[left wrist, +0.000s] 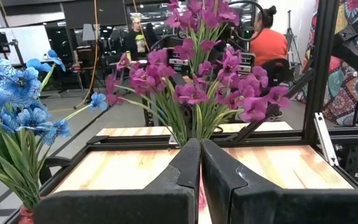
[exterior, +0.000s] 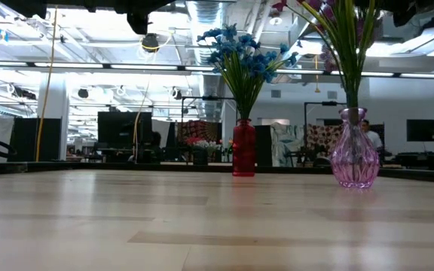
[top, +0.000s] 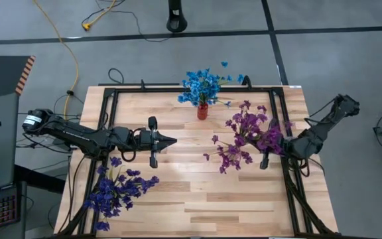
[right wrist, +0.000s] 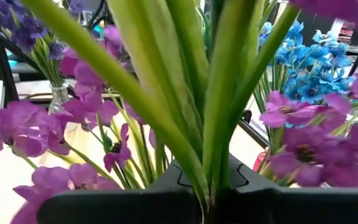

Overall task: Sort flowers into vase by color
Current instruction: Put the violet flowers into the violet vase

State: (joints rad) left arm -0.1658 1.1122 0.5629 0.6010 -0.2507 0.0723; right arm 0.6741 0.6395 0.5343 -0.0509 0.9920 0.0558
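Blue flowers (top: 201, 86) stand in a red vase (exterior: 243, 147) at the table's far middle. Magenta flowers (top: 244, 136) stand with their stems in a pink glass vase (exterior: 354, 158) on the right. Dark indigo flowers (top: 115, 189) stand in a clear vase (right wrist: 58, 96) at the near left. My right gripper (top: 266, 158) reaches level into the magenta bunch from the right and is shut on green stems. My left gripper (top: 171, 141) hangs shut and level over the table's left middle, pointing at the magenta bunch, holding nothing. My right gripper pinches a few green stems of the magenta flowers (right wrist: 211, 180) between its two fingers. The fingers come in level from the table's right and lie across the stems. The stems rise upright from the fingers, blossoms above; their lower ends are hidden below the gripper.
A black frame rail (top: 111, 119) runs round the wooden table top. Bare wood lies in the near middle (top: 197, 192). Behind the table, a person in an orange top (left wrist: 269, 43) sits in the room.
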